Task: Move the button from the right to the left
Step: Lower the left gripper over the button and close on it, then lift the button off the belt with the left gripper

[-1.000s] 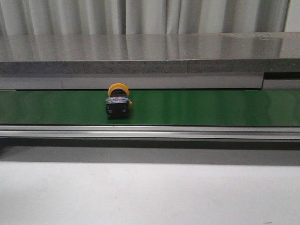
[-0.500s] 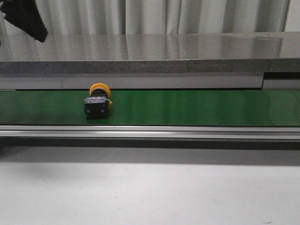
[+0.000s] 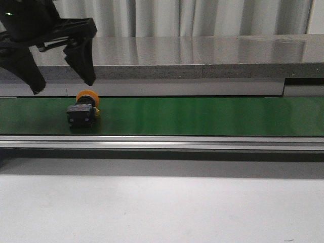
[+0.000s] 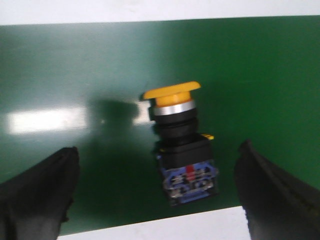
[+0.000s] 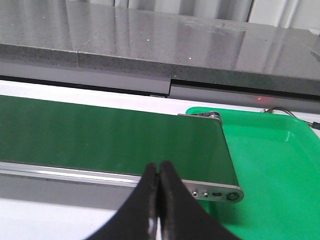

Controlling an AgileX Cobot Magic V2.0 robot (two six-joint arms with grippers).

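pre-grasp step: left gripper [image 3: 61, 85], jaws wide, hovers at upper left above the button [image 3: 82, 110]; next, descend and close on its body.

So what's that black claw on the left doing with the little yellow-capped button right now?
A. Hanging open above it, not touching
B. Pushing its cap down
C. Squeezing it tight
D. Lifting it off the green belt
A. In the front view the left gripper hangs above the button with its fingers spread wide, and the left wrist view shows the button lying free on the green belt between them.
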